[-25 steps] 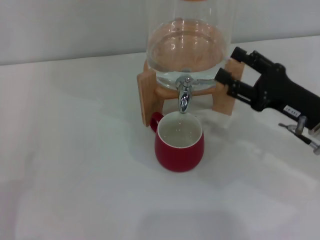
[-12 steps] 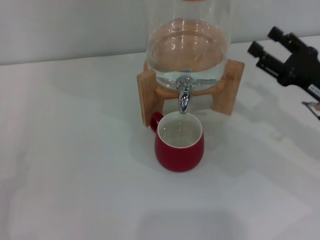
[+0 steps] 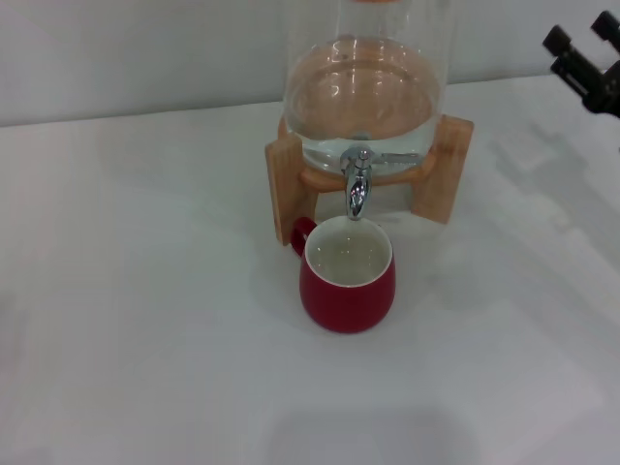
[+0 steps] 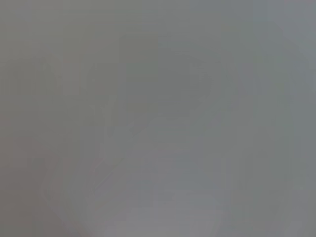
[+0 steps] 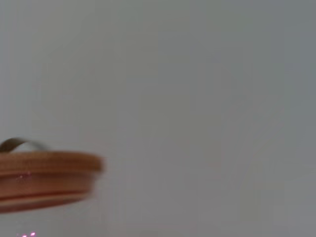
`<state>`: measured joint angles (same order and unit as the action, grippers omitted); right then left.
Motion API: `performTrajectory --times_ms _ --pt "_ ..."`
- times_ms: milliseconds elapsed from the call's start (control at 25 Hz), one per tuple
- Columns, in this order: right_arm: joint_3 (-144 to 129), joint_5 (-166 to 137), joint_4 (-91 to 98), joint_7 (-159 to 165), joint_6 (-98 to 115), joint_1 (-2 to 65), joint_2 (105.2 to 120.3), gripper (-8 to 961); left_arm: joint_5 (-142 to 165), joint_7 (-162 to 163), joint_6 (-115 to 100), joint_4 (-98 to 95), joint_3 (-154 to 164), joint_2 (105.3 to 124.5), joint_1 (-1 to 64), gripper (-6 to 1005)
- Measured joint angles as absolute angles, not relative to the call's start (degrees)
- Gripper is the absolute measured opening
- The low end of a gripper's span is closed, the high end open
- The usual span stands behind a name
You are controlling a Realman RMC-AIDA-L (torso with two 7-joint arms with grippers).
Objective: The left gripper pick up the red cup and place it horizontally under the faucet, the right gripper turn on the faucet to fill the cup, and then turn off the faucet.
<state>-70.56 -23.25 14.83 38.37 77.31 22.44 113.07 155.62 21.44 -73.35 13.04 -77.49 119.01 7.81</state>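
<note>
Cup (image 3: 347,278) stood upright at frame centre on the table (image 3: 145,339) — right under the faucet (image 3: 357,182), handle at its back left. Dispenser (image 3: 366,92) on wooden stand (image 3: 284,184) behind. Right gripper (image 3: 587,60) sat upper right — fingers apart, empty.

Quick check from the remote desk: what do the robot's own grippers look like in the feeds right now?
Only the right gripper shows, at the head view's far right edge: all black, two blocky, squared fingers on a black body. No label, cable or arm is visible. The left gripper appears in no view; its wrist feed is a featureless grey.
</note>
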Motion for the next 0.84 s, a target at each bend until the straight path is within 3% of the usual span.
performTrajectory --times_ms 240,600,840 --pt "-62.67 -23.11 14.91 38.05 73.53 23.47 113.26 791 153.84 21.29 -73.49 13.03 -77.99 119.01 8.14 879" --pt "-51.19 -23.10 15.03 31.20 68.02 24.31 114.83 791 151.38 21.12 -73.76 13.17 -77.96 119.17 8.78 879" --pt "-49.09 -23.11 14.99 28.40 67.32 23.97 114.76 791 150.83 21.09 -73.67 13.22 -77.96 119.27 8.97 879"
